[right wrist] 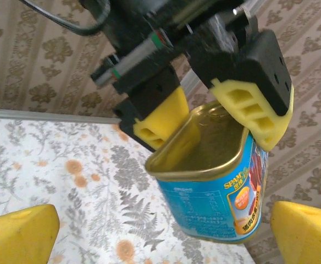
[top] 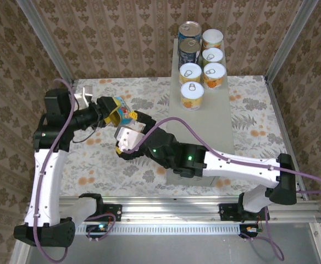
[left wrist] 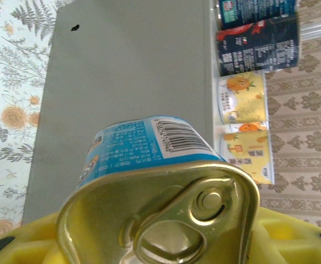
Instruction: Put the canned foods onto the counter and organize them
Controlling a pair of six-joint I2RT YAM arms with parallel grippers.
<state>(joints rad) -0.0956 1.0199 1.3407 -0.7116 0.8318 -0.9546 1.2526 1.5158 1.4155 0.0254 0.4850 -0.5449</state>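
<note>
Oblong tin (right wrist: pixel 215 181) hangs pinched near its lid end by the left gripper (right wrist: pixel 207 118), over the floral floor (top: pixel 94 159) beside the counter (top: pixel 204 118). The right gripper (right wrist: pixel 163 234) faces it, spread wide. Probably rigid, fairly heavy and slick, so it is best gripped squarely across the flat sides.

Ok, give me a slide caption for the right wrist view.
Left claw grips the oblong blue tin, the open right claw facing it.
</note>
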